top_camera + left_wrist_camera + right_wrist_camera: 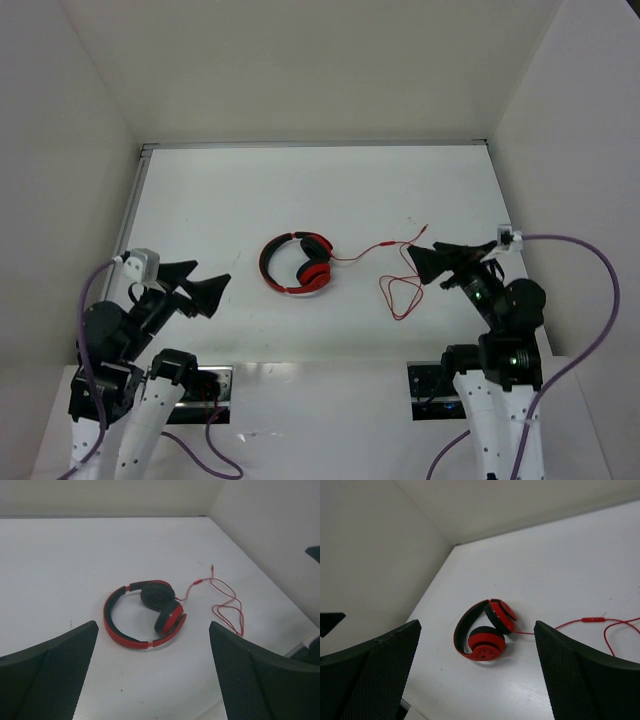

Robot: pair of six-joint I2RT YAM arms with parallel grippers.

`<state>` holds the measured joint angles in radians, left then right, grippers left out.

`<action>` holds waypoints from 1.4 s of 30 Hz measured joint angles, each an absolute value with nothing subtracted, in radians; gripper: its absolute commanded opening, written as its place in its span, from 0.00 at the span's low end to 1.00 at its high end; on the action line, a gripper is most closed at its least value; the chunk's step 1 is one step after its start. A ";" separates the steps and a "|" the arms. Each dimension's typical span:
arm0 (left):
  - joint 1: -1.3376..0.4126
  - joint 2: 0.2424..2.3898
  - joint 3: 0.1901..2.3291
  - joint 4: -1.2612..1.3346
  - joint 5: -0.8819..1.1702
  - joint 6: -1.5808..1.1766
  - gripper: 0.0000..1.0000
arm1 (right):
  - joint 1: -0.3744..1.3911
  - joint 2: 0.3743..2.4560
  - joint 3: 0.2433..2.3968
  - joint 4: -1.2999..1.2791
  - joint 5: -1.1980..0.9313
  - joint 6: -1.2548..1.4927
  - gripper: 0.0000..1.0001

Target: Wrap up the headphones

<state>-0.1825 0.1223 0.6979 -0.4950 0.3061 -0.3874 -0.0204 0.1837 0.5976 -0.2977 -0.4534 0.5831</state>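
Observation:
The red and black headphones (297, 265) lie flat on the white table (330, 190) near its middle, ear cups folded inward. Their thin red cable (400, 290) runs right from the cups and lies in loose loops. My left gripper (210, 280) is open and empty, hovering left of the headphones and apart from them. My right gripper (425, 258) is open and empty, hovering high above the table, clear of the cable loops. The left wrist view shows the headphones (145, 612) and cable (227, 605) ahead of the open gripper (152, 680). The right wrist view shows the headphones (485, 630) and cable (600, 622) beyond its open gripper (477, 680).
White walls (90, 150) enclose the table on the left, back and right. Thick purple robot cables (600, 300) loop beside each arm. The arm base plates (215, 385) sit at the near edge.

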 measured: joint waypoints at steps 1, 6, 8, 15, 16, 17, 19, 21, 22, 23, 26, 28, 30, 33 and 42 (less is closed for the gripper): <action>-0.183 0.161 0.726 -0.502 0.279 -0.384 1.00 | -0.020 0.241 0.598 -0.279 -0.474 0.583 1.00; -0.183 0.503 0.910 -0.523 0.187 -0.334 1.00 | -0.020 0.587 0.733 -0.340 -0.472 0.495 1.00; -0.182 0.652 0.952 -0.529 0.169 -0.331 1.00 | -0.008 0.704 0.824 -0.371 -0.415 0.435 1.00; -0.183 1.003 0.974 -0.639 0.150 -0.343 1.00 | 0.121 0.978 0.933 -0.412 -0.269 0.265 1.00; -0.182 1.037 0.977 -0.645 0.150 -0.342 1.00 | 0.138 1.021 0.933 -0.412 -0.263 0.253 1.00; -0.182 1.065 0.978 -0.646 0.149 -0.340 1.00 | 0.154 1.058 0.933 -0.406 -0.256 0.245 1.00; -0.182 1.112 0.978 -0.644 0.149 -0.339 1.00 | 0.193 1.143 0.936 -0.402 -0.240 0.237 1.00; -0.182 1.156 0.980 -0.644 0.149 -0.338 1.00 | 0.224 1.236 0.962 -0.405 -0.232 0.234 1.00; -0.182 1.178 0.982 -0.643 0.150 -0.337 1.00 | 0.234 1.283 0.988 -0.408 -0.229 0.233 1.00; -0.183 1.200 0.986 -0.641 0.150 -0.337 1.00 | 0.242 1.329 1.019 -0.410 -0.226 0.230 1.00; -0.183 1.251 0.992 -0.622 0.140 -0.333 1.00 | 0.249 1.463 1.142 -0.398 -0.228 0.214 1.00; -0.183 1.288 1.015 -0.624 0.107 -0.314 1.00 | 0.258 1.541 1.225 -0.393 -0.229 0.198 1.00; -0.182 1.332 1.048 -0.613 0.073 -0.293 1.00 | 0.282 1.628 1.319 -0.394 -0.225 0.175 1.00; -0.182 1.394 1.074 -0.573 0.049 -0.269 1.00 | 0.353 1.750 1.449 -0.397 -0.226 0.139 1.00; -0.182 1.470 1.073 -0.483 0.110 -0.260 1.00 | 0.649 1.991 1.662 -0.428 -0.137 0.070 1.00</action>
<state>-0.1822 1.4704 1.0733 -0.4828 0.1101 -0.2604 0.6487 1.9915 1.6623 -0.4278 -0.1368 0.0704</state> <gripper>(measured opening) 0.995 1.000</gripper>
